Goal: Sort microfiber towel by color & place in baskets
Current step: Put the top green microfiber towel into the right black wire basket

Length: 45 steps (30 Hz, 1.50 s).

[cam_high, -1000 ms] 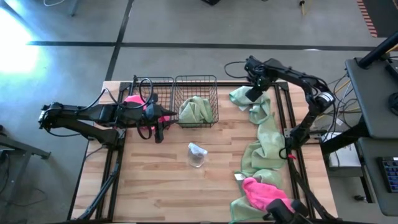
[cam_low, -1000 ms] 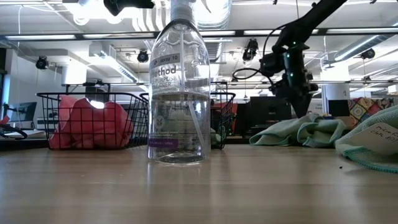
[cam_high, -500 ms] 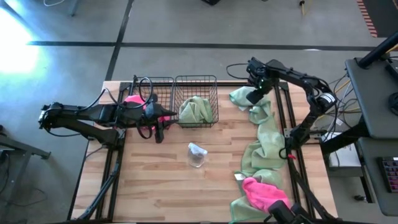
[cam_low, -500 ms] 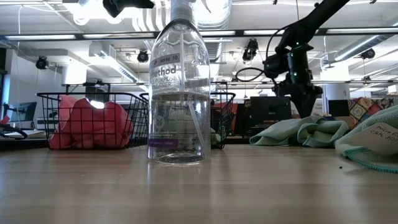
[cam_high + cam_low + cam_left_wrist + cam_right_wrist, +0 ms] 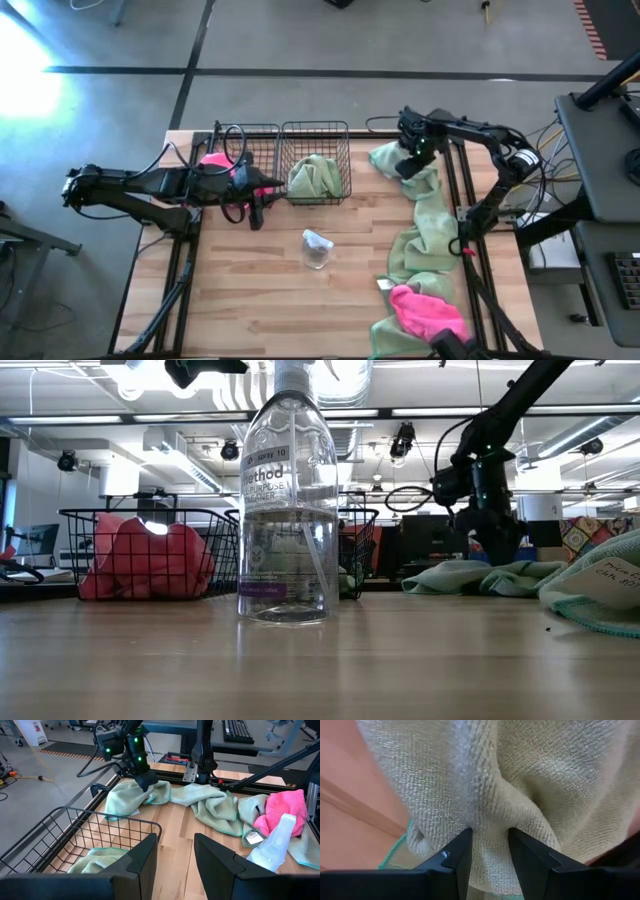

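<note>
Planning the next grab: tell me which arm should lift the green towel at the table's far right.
Right. The right pincer is already down on that green towel, its fingers still apart around a fold in the right wrist view. The left pincer sits open by the baskets, with the green-towel basket between it and that towel.

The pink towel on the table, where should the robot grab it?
Probably its raised middle, coming straight down. The pink towel lies bunched in a soft mound on green towels at the table's right front corner, so the hump gives a fold to pinch without catching the green. The right gripper is busy on a green towel.
</note>
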Tool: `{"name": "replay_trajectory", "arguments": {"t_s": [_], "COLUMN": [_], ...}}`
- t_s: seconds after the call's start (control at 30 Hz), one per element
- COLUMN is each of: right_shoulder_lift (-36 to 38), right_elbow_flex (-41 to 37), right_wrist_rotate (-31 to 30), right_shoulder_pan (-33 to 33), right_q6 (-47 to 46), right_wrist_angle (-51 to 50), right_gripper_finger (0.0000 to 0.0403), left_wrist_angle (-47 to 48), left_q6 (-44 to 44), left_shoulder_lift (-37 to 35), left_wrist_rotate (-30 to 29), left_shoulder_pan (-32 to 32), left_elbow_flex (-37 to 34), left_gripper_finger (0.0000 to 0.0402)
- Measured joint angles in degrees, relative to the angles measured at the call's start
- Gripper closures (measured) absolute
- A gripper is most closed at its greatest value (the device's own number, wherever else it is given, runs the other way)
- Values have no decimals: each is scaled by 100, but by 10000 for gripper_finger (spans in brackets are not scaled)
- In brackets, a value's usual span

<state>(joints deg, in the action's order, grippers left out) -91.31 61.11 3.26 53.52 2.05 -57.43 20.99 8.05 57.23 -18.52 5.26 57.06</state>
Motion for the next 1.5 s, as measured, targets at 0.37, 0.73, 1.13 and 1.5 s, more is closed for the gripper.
{"name": "replay_trajectory", "arguments": {"t_s": [0.37,0.73,1.13,1.5], "right_shoulder_lift": [2,2,13,93], "right_elbow_flex": [-236,-239,283,1990], "right_wrist_rotate": [41,300,324,765], "right_shoulder_pan": [0,0,0,-40], "right_q6": [-71,-128,-305,-508], "right_wrist_angle": [101,167,186,118], "right_gripper_finger": [311,389,394,394], "left_wrist_angle": [-19,-17,-20,-17], "left_q6": [0,17,17,17], "left_shoulder_lift": [48,85,87,85], "left_wrist_rotate": [2,2,4,4], "left_shoulder_pan": [0,4,7,7], "left_elbow_flex": [-9,-9,-9,-9], "left_gripper_finger": [286,286,286,286]}}
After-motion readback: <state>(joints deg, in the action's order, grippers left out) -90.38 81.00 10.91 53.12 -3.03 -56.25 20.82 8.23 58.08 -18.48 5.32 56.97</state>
